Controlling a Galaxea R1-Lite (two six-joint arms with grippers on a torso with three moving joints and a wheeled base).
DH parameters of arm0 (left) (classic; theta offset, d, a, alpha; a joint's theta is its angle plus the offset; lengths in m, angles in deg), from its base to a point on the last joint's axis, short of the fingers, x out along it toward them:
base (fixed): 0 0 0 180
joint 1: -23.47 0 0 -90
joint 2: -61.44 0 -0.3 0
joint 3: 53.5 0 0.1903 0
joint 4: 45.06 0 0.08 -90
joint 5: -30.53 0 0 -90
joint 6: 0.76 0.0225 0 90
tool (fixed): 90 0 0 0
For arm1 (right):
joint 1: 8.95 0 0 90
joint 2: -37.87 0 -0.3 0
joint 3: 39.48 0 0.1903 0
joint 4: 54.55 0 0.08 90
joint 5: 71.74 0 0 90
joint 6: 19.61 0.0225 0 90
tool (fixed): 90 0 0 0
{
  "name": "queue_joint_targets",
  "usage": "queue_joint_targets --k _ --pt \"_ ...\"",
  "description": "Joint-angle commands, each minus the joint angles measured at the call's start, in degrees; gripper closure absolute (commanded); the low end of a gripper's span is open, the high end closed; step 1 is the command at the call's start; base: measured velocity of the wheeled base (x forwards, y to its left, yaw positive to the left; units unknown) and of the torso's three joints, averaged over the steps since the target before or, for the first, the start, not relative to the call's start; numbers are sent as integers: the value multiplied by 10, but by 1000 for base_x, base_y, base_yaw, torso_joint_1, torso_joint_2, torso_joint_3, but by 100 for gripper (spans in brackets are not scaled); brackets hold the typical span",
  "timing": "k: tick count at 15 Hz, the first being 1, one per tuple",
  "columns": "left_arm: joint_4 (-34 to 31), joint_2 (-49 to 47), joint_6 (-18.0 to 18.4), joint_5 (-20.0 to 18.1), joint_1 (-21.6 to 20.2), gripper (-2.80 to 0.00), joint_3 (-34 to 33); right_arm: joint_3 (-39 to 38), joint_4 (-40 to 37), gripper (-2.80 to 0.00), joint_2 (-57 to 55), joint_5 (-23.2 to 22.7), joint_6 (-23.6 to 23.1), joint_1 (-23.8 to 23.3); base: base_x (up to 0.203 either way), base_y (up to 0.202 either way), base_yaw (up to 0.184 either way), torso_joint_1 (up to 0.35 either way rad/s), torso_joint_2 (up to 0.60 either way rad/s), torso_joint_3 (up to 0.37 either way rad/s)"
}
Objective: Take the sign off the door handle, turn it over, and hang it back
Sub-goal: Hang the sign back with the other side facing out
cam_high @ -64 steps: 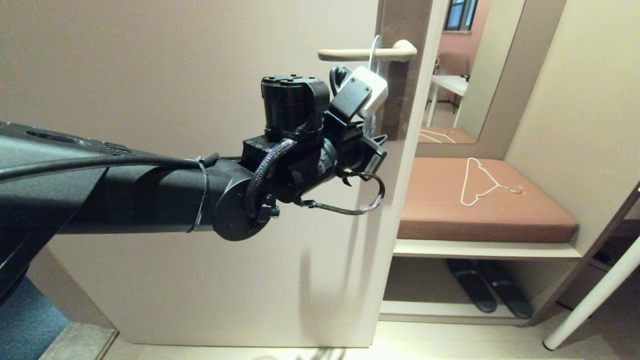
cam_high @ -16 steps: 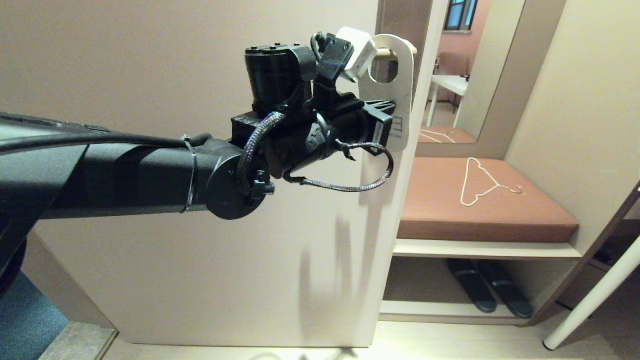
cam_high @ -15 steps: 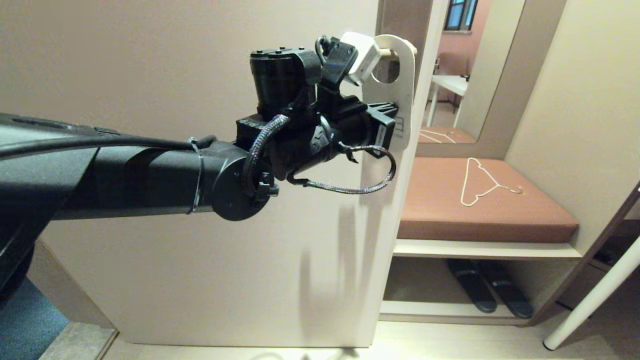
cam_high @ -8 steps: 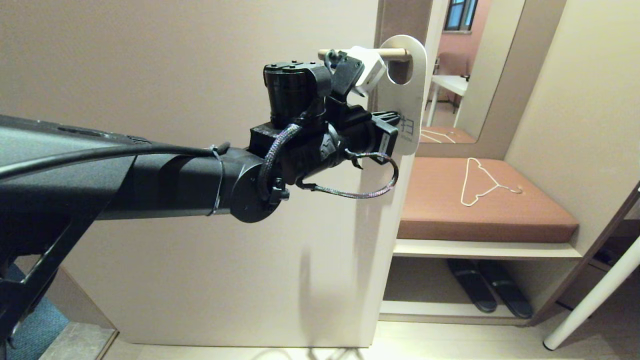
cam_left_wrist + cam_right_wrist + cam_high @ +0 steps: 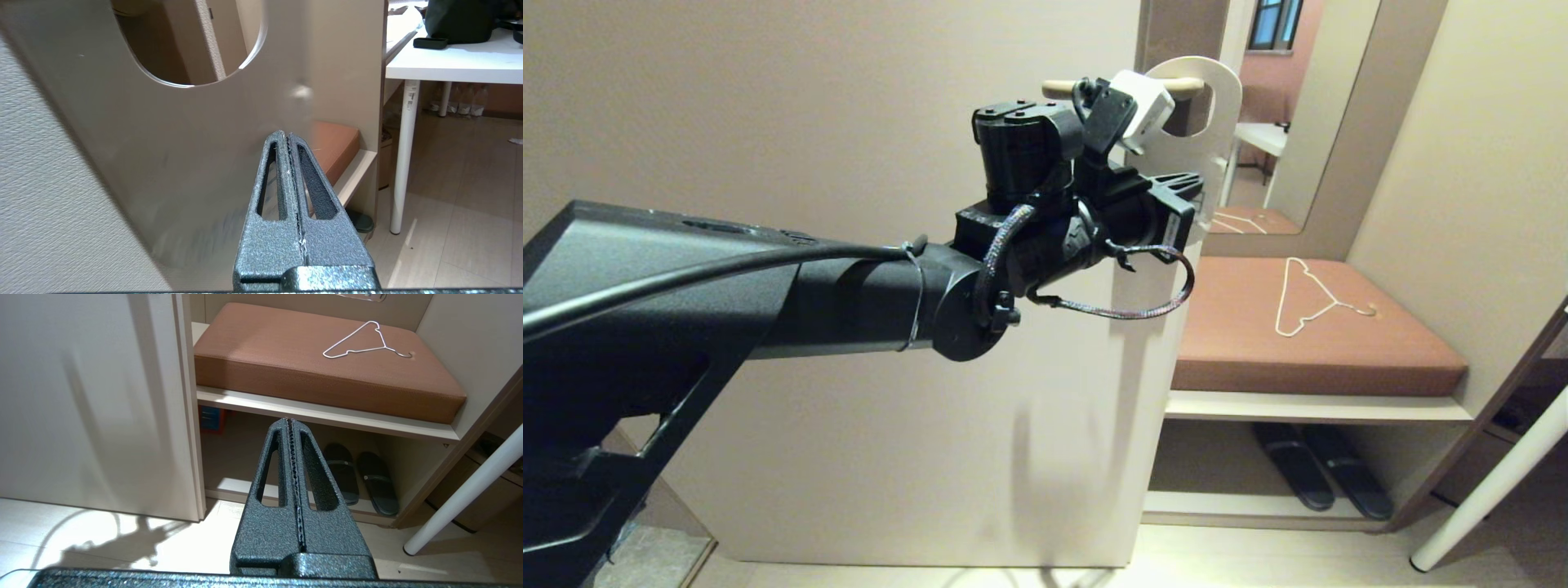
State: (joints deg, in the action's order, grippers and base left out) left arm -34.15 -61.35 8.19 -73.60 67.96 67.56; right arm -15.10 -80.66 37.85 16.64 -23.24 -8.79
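Note:
The sign (image 5: 1221, 122) hangs by its oval hole on the door handle (image 5: 1062, 86), near the handle's right end at the door's edge, with its white face showing. My left gripper (image 5: 1196, 186) is shut, with its tips against the lower part of that white face. In the left wrist view the sign (image 5: 163, 143) spreads broad behind and beside my left gripper (image 5: 287, 134). No card shows between the jaws. My right gripper (image 5: 289, 420) is shut and empty, low down and pointing at the shoe shelf.
The beige door (image 5: 849, 122) fills the left. Right of it lies a brown bench cushion (image 5: 1339, 359) with a white wire clothes hanger (image 5: 1307, 302) on it. Black slippers (image 5: 1323, 478) sit on the shelf below. A white table leg (image 5: 1486, 490) slants at the far right.
My left arm has reached further right, and the sign has slid right along the handle with it. Four seconds ago the sign hung edge-on on the handle.

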Motion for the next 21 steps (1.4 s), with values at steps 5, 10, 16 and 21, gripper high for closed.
queue_joint_targets --k 5,10,16,21 --pt "19 -26 2 3 0 0 8 0 0 0 0 0 -1 0 0 0 0 0 0 0" --pt "48 -18 8 2 3 0 1 0 0 0 0 0 -1 0 0 0 0 0 0 0" --pt "48 95 23 1 24 0 -168 0 0 0 0 0 -1 0 0 0 0 0 0 0" --pt "48 269 47 3 27 0 -433 0 0 0 0 0 -1 0 0 0 0 0 0 0"
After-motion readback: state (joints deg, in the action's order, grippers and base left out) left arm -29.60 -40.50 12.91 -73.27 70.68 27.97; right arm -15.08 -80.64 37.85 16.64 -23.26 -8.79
